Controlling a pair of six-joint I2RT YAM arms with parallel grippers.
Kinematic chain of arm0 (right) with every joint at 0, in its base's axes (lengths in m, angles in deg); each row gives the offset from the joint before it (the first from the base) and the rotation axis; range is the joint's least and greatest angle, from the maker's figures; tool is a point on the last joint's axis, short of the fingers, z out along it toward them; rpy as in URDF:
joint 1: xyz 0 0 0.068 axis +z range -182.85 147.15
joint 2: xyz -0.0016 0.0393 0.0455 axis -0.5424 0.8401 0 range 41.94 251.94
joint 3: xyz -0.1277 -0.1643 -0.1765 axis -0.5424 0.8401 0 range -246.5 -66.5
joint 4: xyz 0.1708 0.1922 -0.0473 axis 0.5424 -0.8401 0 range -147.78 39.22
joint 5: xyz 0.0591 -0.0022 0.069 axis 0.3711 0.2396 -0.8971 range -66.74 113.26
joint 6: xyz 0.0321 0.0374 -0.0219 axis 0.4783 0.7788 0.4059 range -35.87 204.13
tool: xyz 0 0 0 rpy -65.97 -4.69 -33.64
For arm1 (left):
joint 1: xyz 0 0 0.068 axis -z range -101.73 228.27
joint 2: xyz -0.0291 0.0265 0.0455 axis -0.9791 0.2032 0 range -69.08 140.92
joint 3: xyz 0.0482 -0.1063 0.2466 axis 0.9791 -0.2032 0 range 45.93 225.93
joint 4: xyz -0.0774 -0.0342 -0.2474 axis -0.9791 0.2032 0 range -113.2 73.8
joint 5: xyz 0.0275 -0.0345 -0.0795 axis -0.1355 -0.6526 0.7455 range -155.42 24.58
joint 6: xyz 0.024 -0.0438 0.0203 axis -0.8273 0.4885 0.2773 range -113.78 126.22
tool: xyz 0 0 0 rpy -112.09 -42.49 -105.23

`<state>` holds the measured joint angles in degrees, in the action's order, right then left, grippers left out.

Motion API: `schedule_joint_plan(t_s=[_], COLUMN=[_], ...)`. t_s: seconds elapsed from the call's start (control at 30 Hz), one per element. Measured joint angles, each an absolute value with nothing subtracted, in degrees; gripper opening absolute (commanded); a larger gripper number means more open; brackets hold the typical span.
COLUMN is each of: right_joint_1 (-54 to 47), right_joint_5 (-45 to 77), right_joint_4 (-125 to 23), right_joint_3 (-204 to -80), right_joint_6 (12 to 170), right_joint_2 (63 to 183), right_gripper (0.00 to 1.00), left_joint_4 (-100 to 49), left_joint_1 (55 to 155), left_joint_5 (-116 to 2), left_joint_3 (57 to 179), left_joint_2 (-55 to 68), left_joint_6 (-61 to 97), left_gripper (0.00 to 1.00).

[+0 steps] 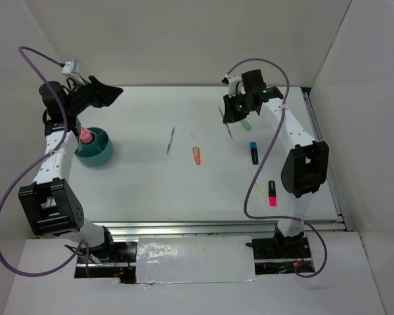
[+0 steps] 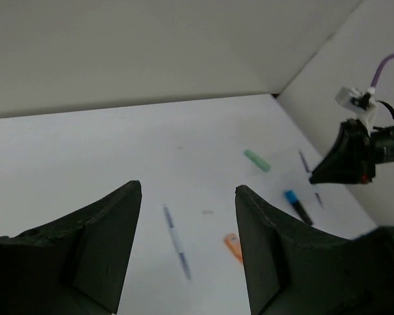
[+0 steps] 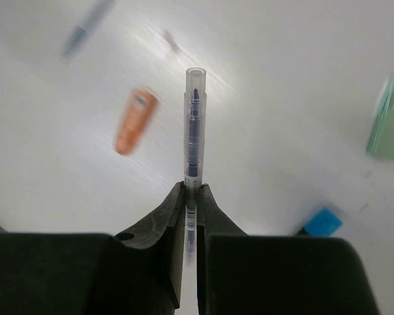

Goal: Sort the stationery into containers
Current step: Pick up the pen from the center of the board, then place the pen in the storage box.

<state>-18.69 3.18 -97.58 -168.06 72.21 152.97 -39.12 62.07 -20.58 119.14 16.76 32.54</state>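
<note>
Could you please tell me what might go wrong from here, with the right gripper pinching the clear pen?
1. The right gripper grips the clear pen near its middle, with both ends sticking out, so it may pivot or slip.
2. The teal tub sits far across the table beside the left arm, whose open left gripper hovers nearby, so the arms could crowd each other there.
</note>
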Motion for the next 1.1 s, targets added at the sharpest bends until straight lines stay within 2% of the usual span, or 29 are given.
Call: schedule_joint_plan(t_s=[0.23, 0.43, 0.73, 0.83, 0.93, 1.03, 1.1], right_joint_1=[-10.43, -3.64, -0.55, -0.16, 0.36, 1.00, 1.39], right_joint_5=[-6.89, -9.85, -10.24, -10.26, -10.28, -10.44, -10.54], right_joint_4=[-88.38, -85.85, -85.34, -85.04, -84.97, -84.86, -84.82], right_joint_3=[-171.93, -173.22, -175.21, -175.84, -176.59, -177.09, -177.18], right_joint_6=[77.60, 79.64, 79.83, 79.88, 79.86, 79.83, 79.81], right_joint_2=[143.39, 142.93, 143.33, 143.74, 144.20, 144.44, 144.44], right_gripper=[0.00, 0.00, 0.00, 0.00, 0.00, 0.00, 0.00], left_joint_4=[-46.66, -50.33, -52.08, -52.71, -53.33, -54.26, -55.03], left_joint_1=[72.49, 77.32, 83.14, 84.27, 85.02, 85.39, 85.48], left_joint_5=[-16.58, -15.40, -14.04, -13.60, -13.36, -13.17, -13.19], left_joint_3=[116.69, 116.64, 116.51, 116.05, 115.94, 115.88, 115.81], left_joint_2=[15.86, 15.84, 15.84, 15.86, 15.97, 16.10, 16.24], left_joint_6=[46.62, 51.91, 54.69, 55.60, 56.37, 57.64, 58.62], left_gripper=[0.73, 0.75, 0.76, 0.72, 0.57, 0.48, 0.38])
